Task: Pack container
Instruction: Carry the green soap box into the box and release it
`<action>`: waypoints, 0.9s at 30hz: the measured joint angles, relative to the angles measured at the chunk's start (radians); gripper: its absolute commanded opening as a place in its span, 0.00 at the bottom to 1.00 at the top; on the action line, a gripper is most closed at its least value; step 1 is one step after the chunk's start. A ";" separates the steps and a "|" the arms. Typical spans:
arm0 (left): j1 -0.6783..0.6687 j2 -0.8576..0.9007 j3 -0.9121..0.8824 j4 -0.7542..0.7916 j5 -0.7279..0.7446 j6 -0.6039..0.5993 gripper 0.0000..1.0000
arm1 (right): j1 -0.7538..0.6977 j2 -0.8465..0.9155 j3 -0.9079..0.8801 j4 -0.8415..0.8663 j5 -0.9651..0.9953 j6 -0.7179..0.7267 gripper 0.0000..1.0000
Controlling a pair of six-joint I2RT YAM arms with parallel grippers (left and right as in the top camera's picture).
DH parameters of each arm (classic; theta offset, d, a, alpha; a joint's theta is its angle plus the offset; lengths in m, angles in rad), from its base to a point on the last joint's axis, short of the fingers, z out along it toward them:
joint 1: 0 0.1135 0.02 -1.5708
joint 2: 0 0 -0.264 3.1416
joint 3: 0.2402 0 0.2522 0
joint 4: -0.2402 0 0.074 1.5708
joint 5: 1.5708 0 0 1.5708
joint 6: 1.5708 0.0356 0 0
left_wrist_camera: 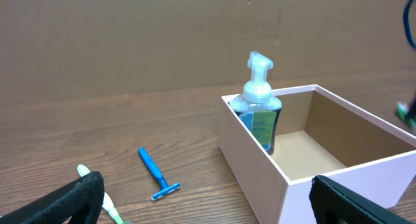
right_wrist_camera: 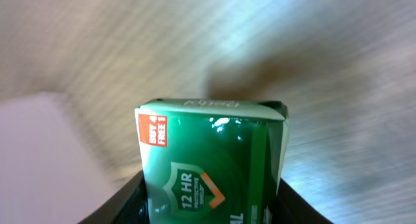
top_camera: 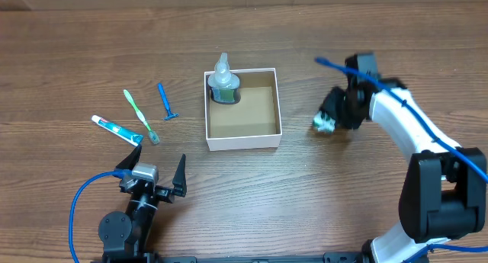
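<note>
Green carton (right_wrist_camera: 211, 162): nearest the right wrist camera, with "12 HR" and "BUY 4 FREE 1" printed on it. It sits between two dark fingers, right of the desk's middle.
Right gripper (top_camera: 326, 122): clenched on the green carton, a gap of bare wood away from the container's right wall. Whether the carton touches the desk cannot be told.
Container (top_camera: 244, 139): in the middle of the desk, open side up, its walls square to the desk edges.
Pump bottle (top_camera: 223, 84): upright in the container's far-left corner, close against both walls. The rest of the brown floor, toward the near and right walls, is bare.
Left gripper (top_camera: 152, 175): released, fingers spread wide, by the near edge left of centre. Bare wood lies between it and the container's near wall.
Blue razor (top_camera: 166, 101): flat on the desk (top_camera: 76, 49), nearest the container's left wall but apart from it.
Green toothbrush (top_camera: 141, 117): slanted, left of the razor.
Toothpaste tube (top_camera: 117, 129): furthest toward the left edge, one end just beside the toothbrush's near end.
</note>
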 measured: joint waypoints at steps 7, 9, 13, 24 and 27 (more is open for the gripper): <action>0.000 0.000 0.000 0.000 0.000 0.000 1.00 | 0.034 -0.082 0.171 -0.036 -0.229 -0.084 0.42; 0.000 0.000 0.000 0.000 0.000 0.000 1.00 | 0.110 -0.090 0.172 -0.023 -0.235 -0.096 0.42; 0.000 0.000 0.000 0.000 0.000 0.000 1.00 | 0.298 -0.080 0.172 0.023 -0.126 -0.105 0.42; 0.000 0.000 0.000 0.001 0.000 0.000 1.00 | 0.381 0.185 0.178 0.261 -0.023 -0.127 0.64; 0.000 0.000 0.000 0.000 0.000 0.000 1.00 | 0.380 0.194 0.183 0.302 -0.019 -0.137 0.65</action>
